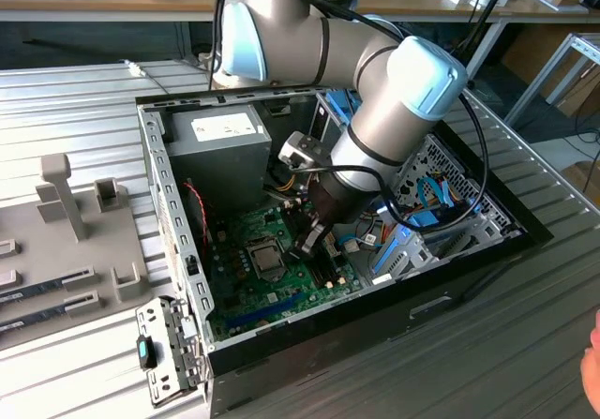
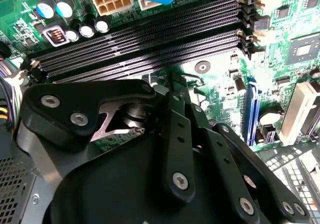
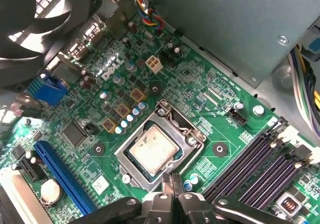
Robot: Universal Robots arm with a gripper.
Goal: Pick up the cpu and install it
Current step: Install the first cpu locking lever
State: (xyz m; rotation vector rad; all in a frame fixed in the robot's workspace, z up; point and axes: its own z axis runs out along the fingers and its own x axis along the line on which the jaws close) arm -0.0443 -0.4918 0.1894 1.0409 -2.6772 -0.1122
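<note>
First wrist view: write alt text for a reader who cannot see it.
A silvery cpu sits in its metal-framed socket on a green motherboard, with the gripper shut just beside the socket's edge. Black memory slots, a blue slot and a fan surround it.

Silver-grey arm (image 1: 309, 39), light-blue joint caps, black cables; black screw-studded fingers (image 2: 177, 149).
</note>
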